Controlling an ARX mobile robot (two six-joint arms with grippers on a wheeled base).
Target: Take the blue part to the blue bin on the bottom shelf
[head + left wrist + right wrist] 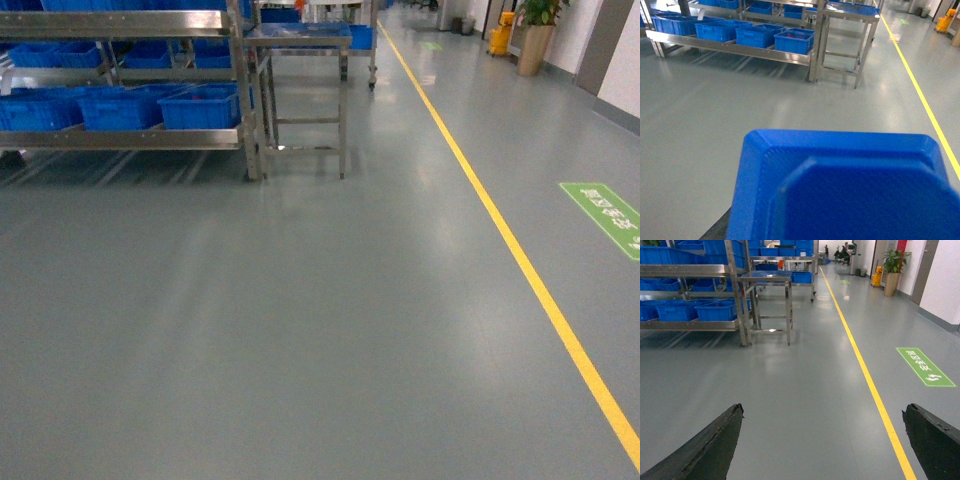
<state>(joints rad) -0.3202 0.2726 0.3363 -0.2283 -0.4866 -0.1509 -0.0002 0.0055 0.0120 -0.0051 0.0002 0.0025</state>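
The blue part [845, 187] fills the lower half of the left wrist view, close under the camera, so it sits at the left gripper; the fingers themselves are hidden, and I cannot tell how they grip. The right gripper [825, 440] hangs above bare floor [300, 320] with its fingers [705, 445] spread wide, nothing between them. Blue bins [200, 105] stand in a row on the bottom shelf [120, 138] of the steel rack, far ahead on the left. A small steel table [297, 40] stands just beside the rack's right end. A yellow line [520, 260] runs along the floor on the right.
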